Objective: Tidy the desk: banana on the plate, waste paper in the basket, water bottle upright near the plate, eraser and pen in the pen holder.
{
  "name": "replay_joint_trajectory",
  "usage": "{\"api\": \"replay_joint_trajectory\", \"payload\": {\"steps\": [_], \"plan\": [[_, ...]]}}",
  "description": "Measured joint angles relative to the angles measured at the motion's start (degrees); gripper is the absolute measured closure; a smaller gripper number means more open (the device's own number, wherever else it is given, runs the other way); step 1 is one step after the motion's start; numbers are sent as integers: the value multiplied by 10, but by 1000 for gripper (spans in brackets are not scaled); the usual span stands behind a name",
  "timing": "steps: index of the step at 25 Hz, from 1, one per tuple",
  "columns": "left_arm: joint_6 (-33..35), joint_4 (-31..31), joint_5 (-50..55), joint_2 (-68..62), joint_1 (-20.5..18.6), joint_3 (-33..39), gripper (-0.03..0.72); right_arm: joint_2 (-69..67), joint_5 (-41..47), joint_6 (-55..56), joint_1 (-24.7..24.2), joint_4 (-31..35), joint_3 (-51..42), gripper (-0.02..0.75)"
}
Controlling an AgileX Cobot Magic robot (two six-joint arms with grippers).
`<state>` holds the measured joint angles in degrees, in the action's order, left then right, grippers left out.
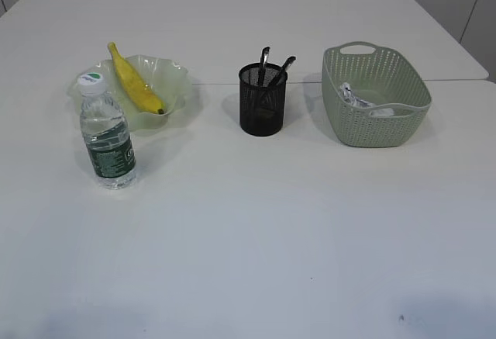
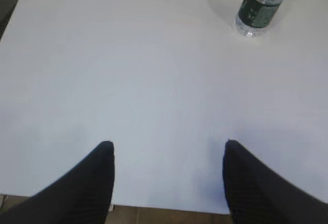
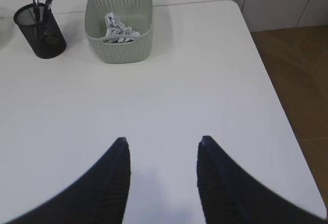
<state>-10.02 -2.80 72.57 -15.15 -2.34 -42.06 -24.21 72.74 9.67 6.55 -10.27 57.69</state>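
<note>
Both pincers, left [image 2: 166, 147] and right [image 3: 161, 142], spread, empty. Water bottle [image 1: 107, 139] upright just beside plate [image 1: 177, 83]; a careless arm sweep could topple it.

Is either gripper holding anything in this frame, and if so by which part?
Nothing is held. The left gripper and the right gripper both stand open over bare desk.

White desk [image 1: 256, 230] — carries, left to right: upright water bottle [image 1: 107, 139], just behind it ruffled green plate [image 1: 177, 83]; black mesh pen holder [image 1: 263, 100] at centre; sage-green basket [image 1: 372, 98] — right.
</note>
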Motion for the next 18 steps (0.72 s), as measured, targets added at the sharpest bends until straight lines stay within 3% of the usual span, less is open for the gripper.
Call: {"api": "replay_joint_trajectory", "payload": {"steps": [8,18], "plan": [[6,-1,1,61,0,0,222,79,2,-1,0,-1,-16,413],[19,20,1,125,0,70,223,171,4,-46,0,22,-167,414]]}}
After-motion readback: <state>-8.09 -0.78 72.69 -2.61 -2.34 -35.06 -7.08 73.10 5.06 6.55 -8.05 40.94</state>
